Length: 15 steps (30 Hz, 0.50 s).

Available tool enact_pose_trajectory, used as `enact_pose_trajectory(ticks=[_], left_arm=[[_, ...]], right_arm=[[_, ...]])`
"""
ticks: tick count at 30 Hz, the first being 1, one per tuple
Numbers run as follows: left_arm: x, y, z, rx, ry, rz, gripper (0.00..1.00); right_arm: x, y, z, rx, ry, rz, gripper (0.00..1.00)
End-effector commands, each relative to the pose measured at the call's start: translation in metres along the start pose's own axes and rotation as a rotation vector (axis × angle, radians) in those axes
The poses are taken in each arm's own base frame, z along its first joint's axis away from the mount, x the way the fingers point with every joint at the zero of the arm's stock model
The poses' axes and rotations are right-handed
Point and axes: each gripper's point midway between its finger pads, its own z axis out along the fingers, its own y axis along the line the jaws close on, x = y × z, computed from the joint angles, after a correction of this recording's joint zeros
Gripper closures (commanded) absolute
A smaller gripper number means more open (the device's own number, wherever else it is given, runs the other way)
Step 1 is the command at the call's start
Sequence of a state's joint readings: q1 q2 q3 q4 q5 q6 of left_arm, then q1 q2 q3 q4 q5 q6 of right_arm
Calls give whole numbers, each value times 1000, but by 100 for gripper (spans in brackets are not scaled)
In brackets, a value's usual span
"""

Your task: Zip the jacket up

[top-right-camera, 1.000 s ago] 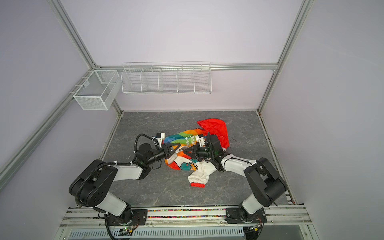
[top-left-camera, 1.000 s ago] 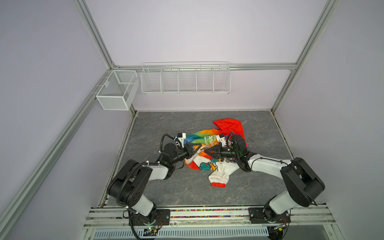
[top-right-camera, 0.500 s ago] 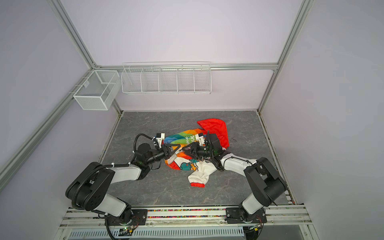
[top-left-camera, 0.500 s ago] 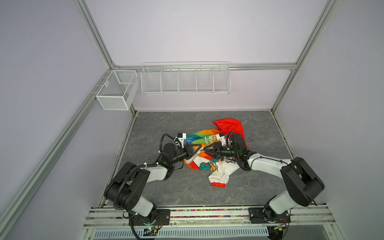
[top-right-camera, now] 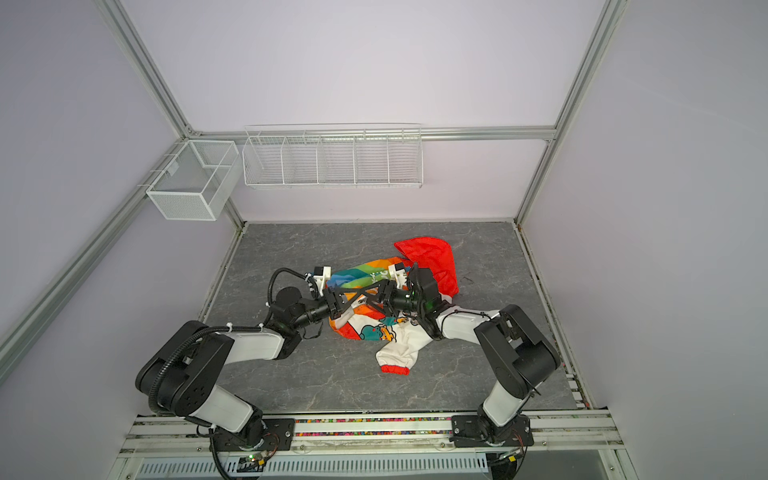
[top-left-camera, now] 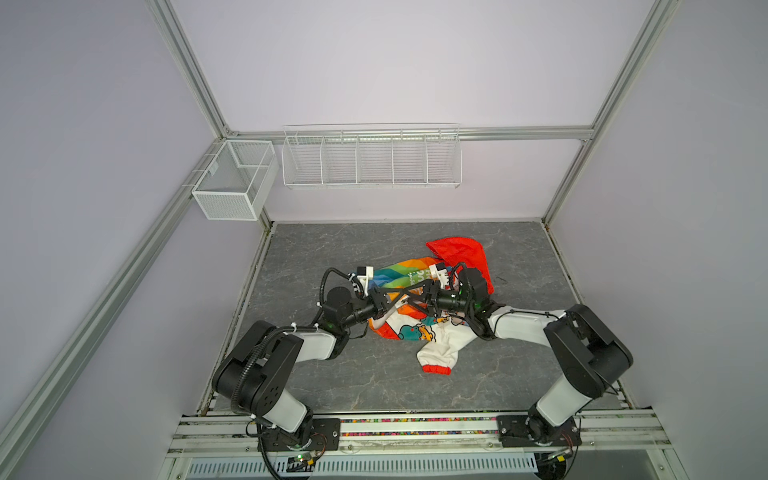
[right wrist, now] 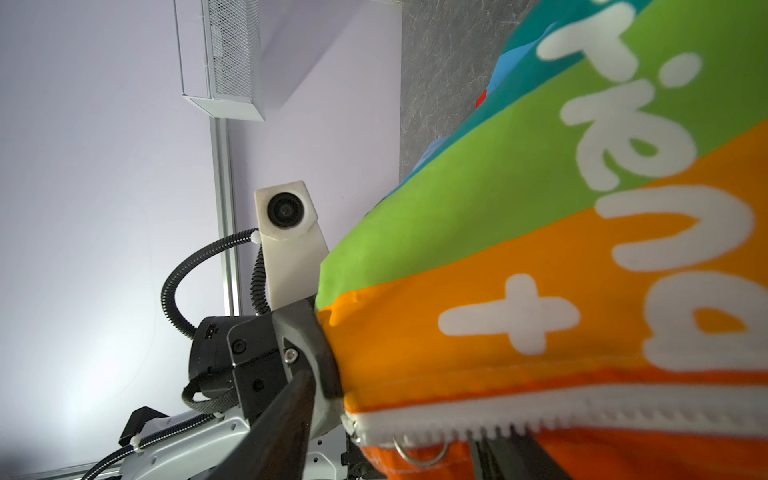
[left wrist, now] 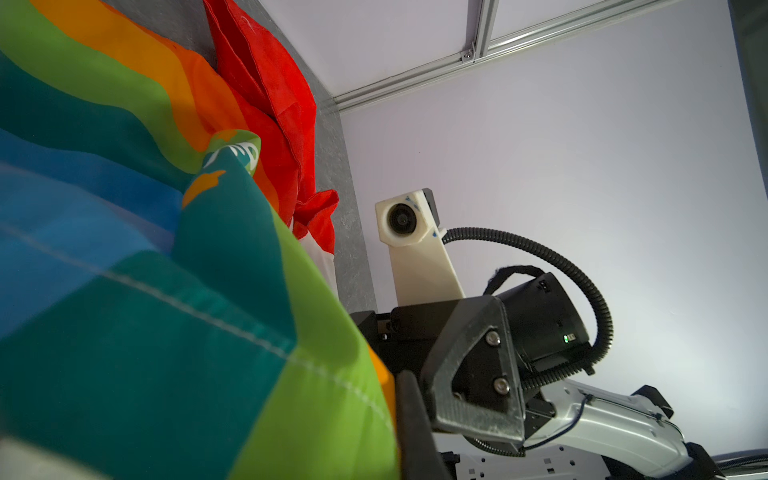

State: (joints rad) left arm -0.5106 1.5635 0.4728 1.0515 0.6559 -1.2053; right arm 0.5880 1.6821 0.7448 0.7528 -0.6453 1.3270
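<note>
The jacket [top-left-camera: 397, 274] lies crumpled mid-table in both top views, rainbow side up, with its red hood [top-left-camera: 457, 253] to the back and a white sleeve with a red cuff [top-left-camera: 436, 368] to the front. My left gripper [top-left-camera: 384, 306] is shut on the orange hem beside the lower end of the white zipper [right wrist: 540, 411]. My right gripper [top-left-camera: 409, 301] faces it from the right with its fingers spread open. In the right wrist view the zipper's end and a metal ring pull [right wrist: 419, 455] hang between those fingers [right wrist: 282, 428], touching neither. Rainbow fabric [left wrist: 166, 332] fills the left half of the left wrist view.
The grey marbled table [top-left-camera: 332, 249] is walled on three sides. A white wire rack [top-left-camera: 370, 160] hangs on the back wall and a mesh box [top-left-camera: 232, 183] at the back left corner. Both arm bases sit on the front rail [top-left-camera: 415, 426].
My right gripper's jaws have opened from shut, letting go at the zipper's end. The left gripper has kept its hold, and both arms have barely moved.
</note>
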Motion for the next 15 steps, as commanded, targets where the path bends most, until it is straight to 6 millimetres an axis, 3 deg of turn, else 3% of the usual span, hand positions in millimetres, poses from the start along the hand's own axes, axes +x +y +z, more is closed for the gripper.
enact_pose_trajectory(ticks=[1, 15], left_arm=[[-5, -18, 3, 64, 4, 25, 100], [-5, -23, 5, 79, 15, 33, 100]], right_arm=[[-3, -1, 0, -38, -11, 22, 36], [-2, 1, 9, -104, 22, 62, 29]])
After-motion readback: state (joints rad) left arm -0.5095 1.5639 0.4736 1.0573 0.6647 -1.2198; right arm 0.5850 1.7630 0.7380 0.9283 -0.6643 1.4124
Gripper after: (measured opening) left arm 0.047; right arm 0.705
